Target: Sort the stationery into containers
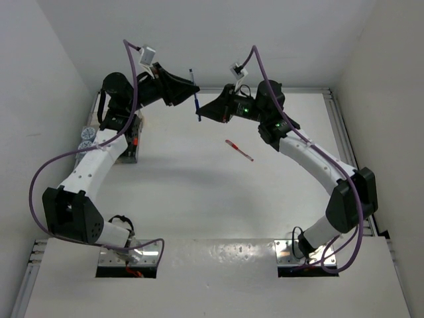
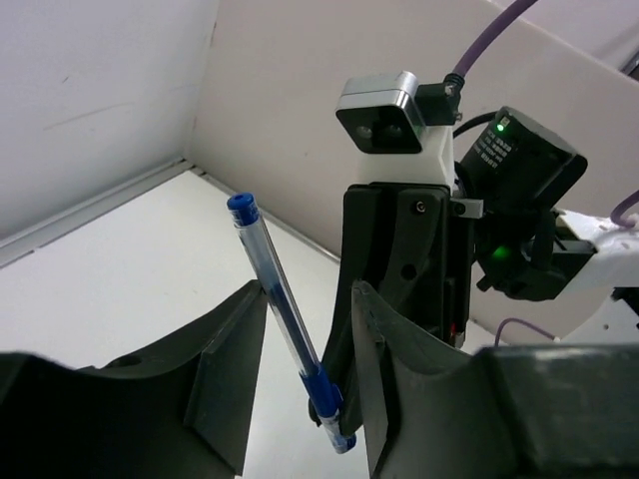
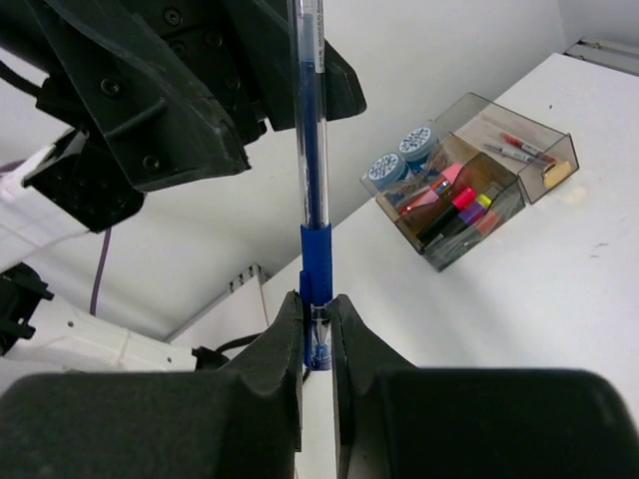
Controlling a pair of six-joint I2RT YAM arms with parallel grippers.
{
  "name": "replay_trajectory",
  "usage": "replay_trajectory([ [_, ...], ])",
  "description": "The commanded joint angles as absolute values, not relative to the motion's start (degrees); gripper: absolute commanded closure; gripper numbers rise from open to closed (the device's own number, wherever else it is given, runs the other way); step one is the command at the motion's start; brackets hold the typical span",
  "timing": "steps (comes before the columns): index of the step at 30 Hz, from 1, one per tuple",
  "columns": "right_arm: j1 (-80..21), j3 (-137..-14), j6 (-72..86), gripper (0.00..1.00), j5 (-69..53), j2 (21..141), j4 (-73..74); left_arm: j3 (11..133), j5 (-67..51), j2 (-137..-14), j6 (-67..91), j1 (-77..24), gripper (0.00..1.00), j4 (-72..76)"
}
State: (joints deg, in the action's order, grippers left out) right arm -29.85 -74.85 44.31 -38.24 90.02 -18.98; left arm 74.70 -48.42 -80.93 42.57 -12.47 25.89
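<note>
A blue pen (image 1: 195,96) stands nearly upright in the air between my two raised grippers. My right gripper (image 3: 317,304) is shut on its capped lower end (image 3: 316,264). My left gripper (image 2: 308,299) is open, its jaws on either side of the pen's clear barrel (image 2: 275,284), with a gap on the right side. A thin red pen (image 1: 238,150) lies on the table right of centre. The smoky divided organiser box (image 3: 544,165) holds highlighters (image 3: 454,210) and thin pens (image 3: 514,145). In the top view it is mostly hidden under my left arm (image 1: 132,142).
Two blue-speckled jars (image 3: 399,155) stand against the organiser's far side, also seen at the left wall in the top view (image 1: 86,136). White walls close in the table at the back and both sides.
</note>
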Motion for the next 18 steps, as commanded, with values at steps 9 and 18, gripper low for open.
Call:
replay_trajectory([
  [9,-30.3,-74.8,39.3,1.00,-40.1,87.7,-17.9,77.6,-53.8,-81.8,36.8,-12.7,0.82,20.6],
  [18,-28.6,-76.2,34.9,0.32,-40.7,87.3,-8.9,88.7,-53.5,-85.3,17.8,-8.7,1.00,-3.2],
])
